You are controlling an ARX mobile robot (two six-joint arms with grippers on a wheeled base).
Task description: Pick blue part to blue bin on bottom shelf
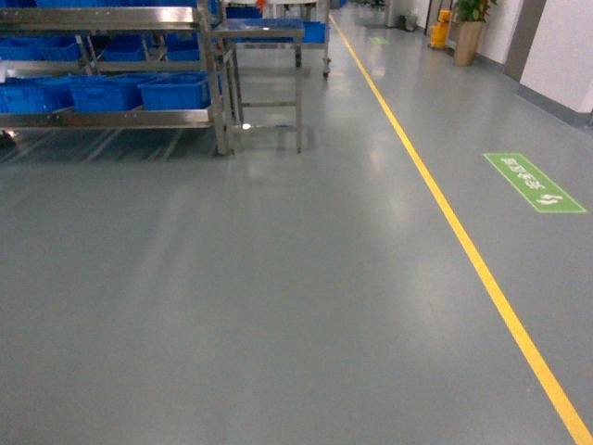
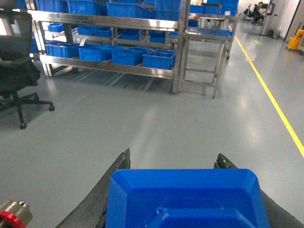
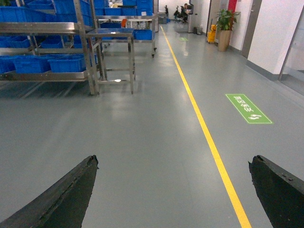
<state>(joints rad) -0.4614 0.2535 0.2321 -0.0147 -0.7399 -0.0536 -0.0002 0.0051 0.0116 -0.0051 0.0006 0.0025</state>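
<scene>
The left tool (image 2: 173, 171) holds the blue part (image 2: 185, 199); the bottom shelf (image 2: 107, 66) with the blue bin (image 2: 159, 59) lies well ahead, slightly left (right tool (image 3: 173, 190) wide, empty).

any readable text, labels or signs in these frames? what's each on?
Green floor sign, right of the yellow line: white characters and a symbol, too blurred to read.
Second green floor mark farther down the aisle: too small to read.
Blue part, blue bins, steel rack: no readable labels.
</scene>
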